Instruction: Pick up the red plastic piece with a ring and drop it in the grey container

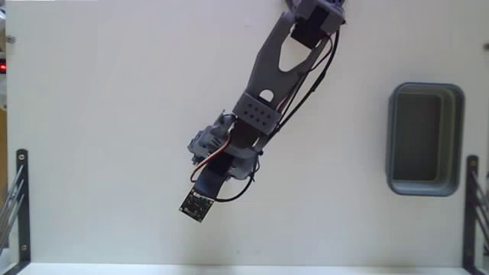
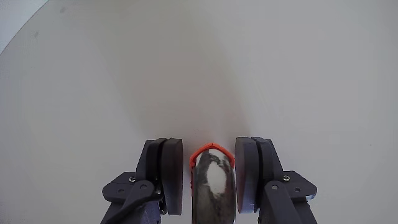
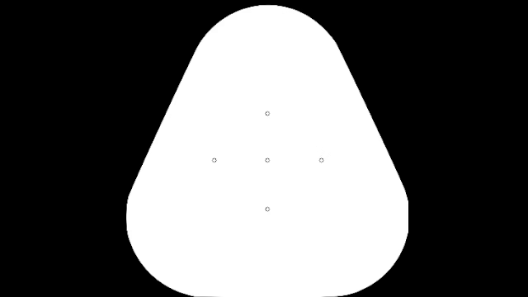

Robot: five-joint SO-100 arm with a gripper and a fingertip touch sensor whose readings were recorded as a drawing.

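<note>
In the wrist view my gripper (image 2: 209,142) stands open astride the red plastic piece with a ring (image 2: 211,147). Its orange-red ring end pokes up between the two dark pads (image 2: 174,174). The right pad lies against the piece and a thin gap shows at the left pad. The rest of the piece is lost behind a blurred grey shape low in the frame. In the fixed view the arm (image 1: 260,114) covers the piece and the fingertips. The grey container (image 1: 425,189) sits far to the right, with nothing showing inside it.
A small dark circuit board (image 1: 197,205) is fixed to a rigid mount at the arm's lower end. Black metal brackets (image 1: 21,198) stand at the table's left and right edges. White tabletop lies between the arm and the tub.
</note>
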